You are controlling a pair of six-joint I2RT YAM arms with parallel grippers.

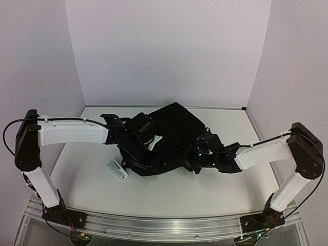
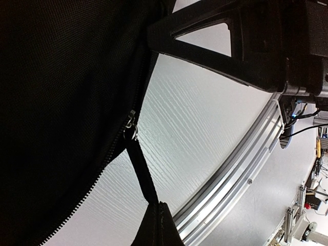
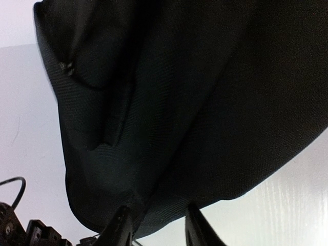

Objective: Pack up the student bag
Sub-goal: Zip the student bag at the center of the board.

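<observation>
Table (image 1: 92, 179) bears bag (image 1: 174, 128); wrist shows zip (image 2: 132, 125).

student bag (image 1: 177, 125) — black, crumpled, zip open

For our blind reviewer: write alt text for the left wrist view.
Shut fingers hold a zip pull taut on a black bag whose zip is partly open. Behind lie a white table and its metal rail.

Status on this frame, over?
Left claw shut on zip pull strap. Right claw open, astride student bag edge. Zip partly open. Small white item beside bag, clear of claws.
</observation>
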